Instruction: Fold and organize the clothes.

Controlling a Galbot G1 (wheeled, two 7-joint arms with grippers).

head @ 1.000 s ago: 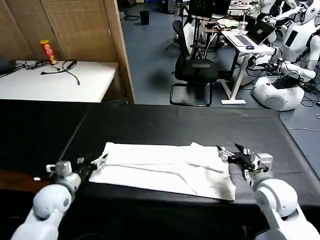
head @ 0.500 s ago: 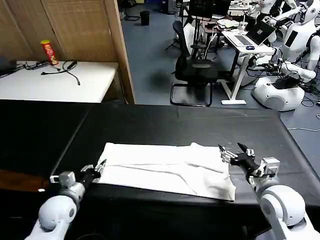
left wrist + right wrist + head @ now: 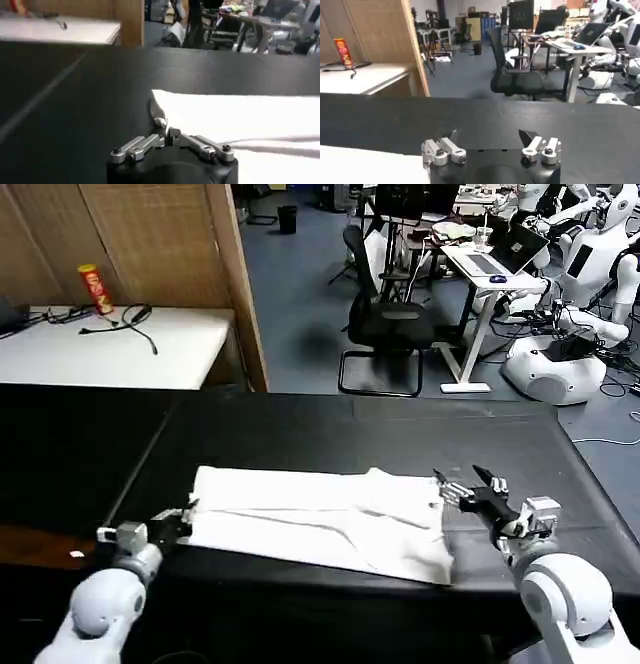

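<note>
The plain white cotton T-shirt (image 3: 320,519) lies flat as a long folded band across the near half of the black cloth-covered table (image 3: 380,434), a soft ridge running along its length. At the shirt's left end sits the left gripper (image 3: 183,516), its fingers drawn together right at the fabric's corner; the left wrist view (image 3: 161,120) puts the tips at that white edge, so it looks to be pinching the corner, though the contact itself is hard to make out. Over at the shirt's right end, the right gripper (image 3: 468,486) hovers just beside the cloth with its fingers spread, nothing between them; its own wrist view (image 3: 489,137) shows bare black table ahead between the open tips.

This is light, limp cotton: it will sag, crease and drag rather than hold a shape, and it should slide easily over the table cover. Best taken at the end corners, one per gripper, pinching all layers together so the fold doesn't peel apart when lifted.
</note>
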